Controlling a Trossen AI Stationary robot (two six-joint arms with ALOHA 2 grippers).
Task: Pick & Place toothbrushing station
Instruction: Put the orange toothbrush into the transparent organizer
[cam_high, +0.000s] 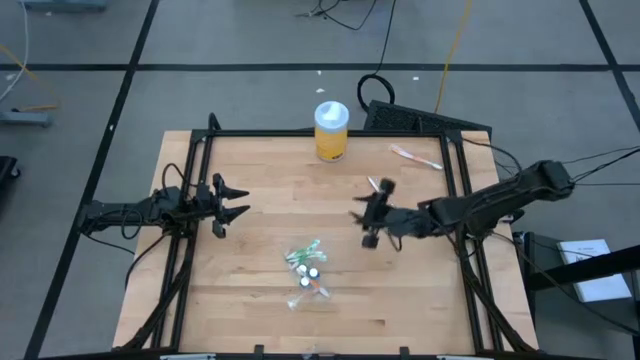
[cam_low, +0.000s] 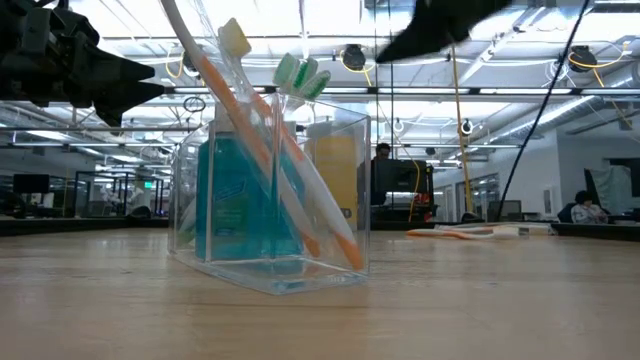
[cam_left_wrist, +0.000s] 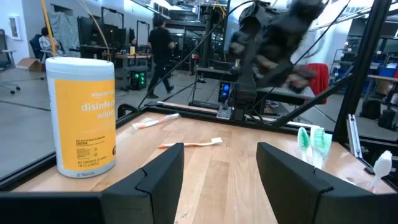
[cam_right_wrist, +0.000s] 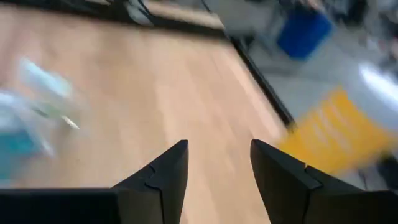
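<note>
Centrally, near the table's (cam_high: 250, 170) front edge, the clear toothbrushing station (cam_low: 270, 200) is stood upright, toothbrushes and a blue tube held inside, as only the low view resolves; both the left gripper (cam_high: 236, 200) and right gripper (cam_high: 362, 225) are seen parted, nothing grasped.

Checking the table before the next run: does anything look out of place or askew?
Two toothbrushes lie loose near the table's far right corner, outside the clear toothbrushing station. The station stands upright, its brushes leaning inside. The yellow jar is upright.

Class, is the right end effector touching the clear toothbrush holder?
Apart. The high view shows bare table between the right end effector and the toothbrush holder.
</note>
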